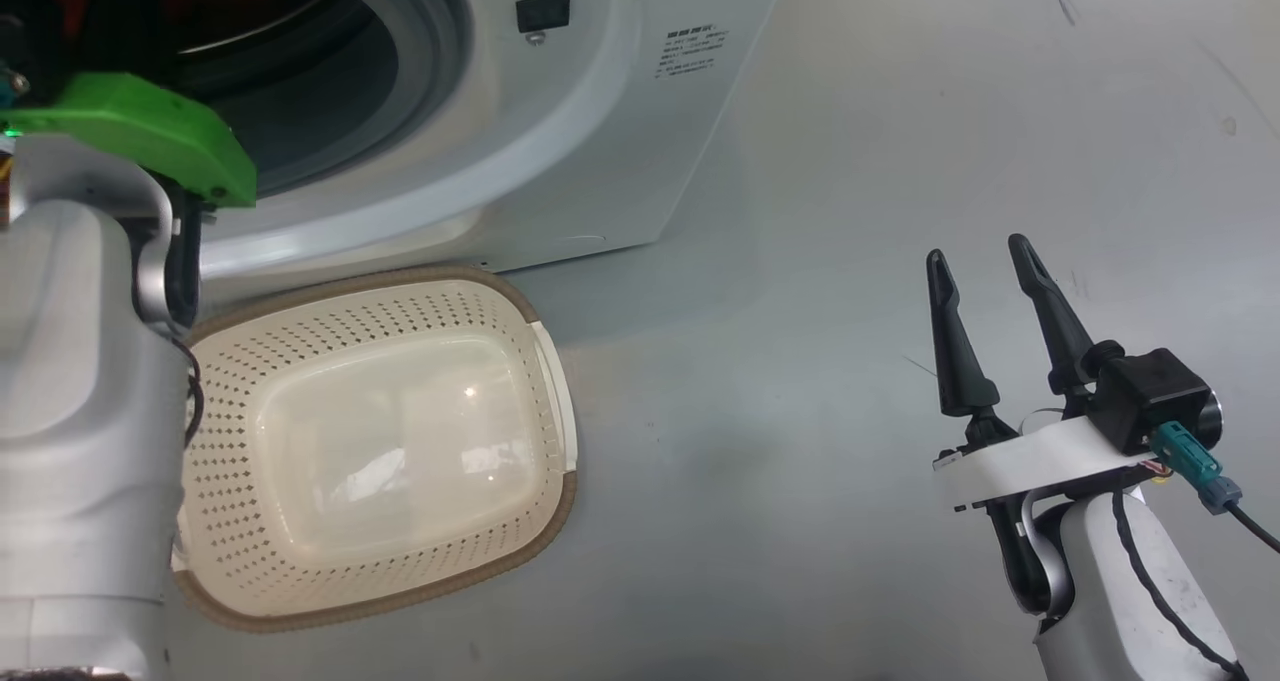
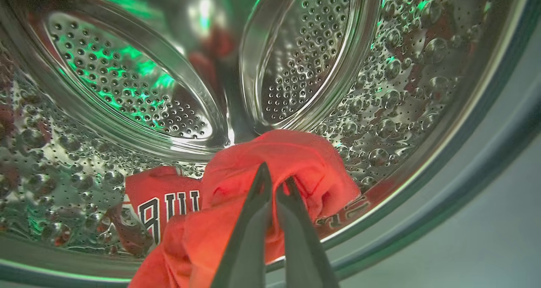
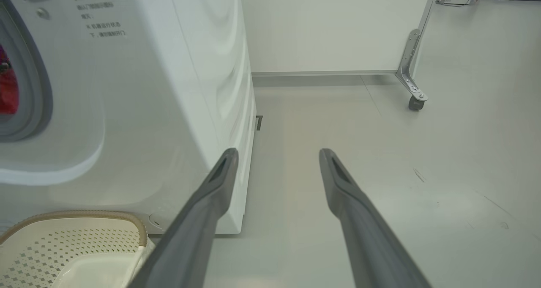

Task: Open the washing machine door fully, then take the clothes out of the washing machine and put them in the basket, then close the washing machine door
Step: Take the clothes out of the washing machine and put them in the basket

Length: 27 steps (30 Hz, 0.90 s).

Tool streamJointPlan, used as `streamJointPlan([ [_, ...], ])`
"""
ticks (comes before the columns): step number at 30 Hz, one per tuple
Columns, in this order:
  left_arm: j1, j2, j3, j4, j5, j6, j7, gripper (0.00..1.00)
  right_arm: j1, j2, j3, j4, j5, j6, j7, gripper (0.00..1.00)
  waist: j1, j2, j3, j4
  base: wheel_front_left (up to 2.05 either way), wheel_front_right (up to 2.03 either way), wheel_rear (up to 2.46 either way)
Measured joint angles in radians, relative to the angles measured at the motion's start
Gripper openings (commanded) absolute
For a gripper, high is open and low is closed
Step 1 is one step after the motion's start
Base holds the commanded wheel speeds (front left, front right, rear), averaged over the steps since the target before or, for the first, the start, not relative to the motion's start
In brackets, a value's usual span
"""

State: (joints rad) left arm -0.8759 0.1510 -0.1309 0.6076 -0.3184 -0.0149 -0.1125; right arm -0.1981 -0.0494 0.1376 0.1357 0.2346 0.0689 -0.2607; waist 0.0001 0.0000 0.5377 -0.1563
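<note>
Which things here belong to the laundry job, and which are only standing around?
Belonging to the job: washing machine; clothes in its drum; basket; left tool, shut on the clothes.
Just there: right tool, open and idle; white panel on a castor.

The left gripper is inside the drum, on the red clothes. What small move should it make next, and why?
Probably draw the left gripper straight back out of the drum. It looks shut on a fold of the red clothes, so the grasp seems made, and the basket stands empty in front of the machine, ready for them.
</note>
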Motion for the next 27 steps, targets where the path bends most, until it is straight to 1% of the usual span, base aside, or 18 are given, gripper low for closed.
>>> streamJointPlan([
  [9, 0.136, -0.035, -0.008, -0.041, 0.001, 0.004, -0.126, 0.00, 0.006, 0.000, 0.003, 0.026, -0.010, 0.001, 0.000, 1.00, 0.0000, 0.0000, -0.071, 0.044, 0.00, 0.00, 0.00],
  [15, 0.214, -0.053, -0.015, -0.107, 0.005, 0.029, -0.135, 0.00, 0.038, -0.001, -0.003, 0.039, -0.014, 0.002, 0.000, 1.00, 0.0000, 0.0000, -0.125, 0.076, 0.00, 0.00, 0.00],
  [23, 0.345, -0.093, -0.042, -0.205, 0.005, 0.029, -0.137, 0.00, 0.080, -0.002, -0.010, 0.048, -0.017, 0.002, 0.000, 1.00, 0.0000, 0.0000, -0.198, 0.125, 0.00, 0.00, 0.00],
  [27, 0.389, -0.098, -0.064, -0.271, 0.005, 0.029, -0.137, 0.00, 0.100, -0.006, -0.014, 0.044, -0.017, 0.002, 0.000, 1.00, 0.0000, 0.0000, -0.221, 0.159, 0.00, 0.00, 0.00],
])
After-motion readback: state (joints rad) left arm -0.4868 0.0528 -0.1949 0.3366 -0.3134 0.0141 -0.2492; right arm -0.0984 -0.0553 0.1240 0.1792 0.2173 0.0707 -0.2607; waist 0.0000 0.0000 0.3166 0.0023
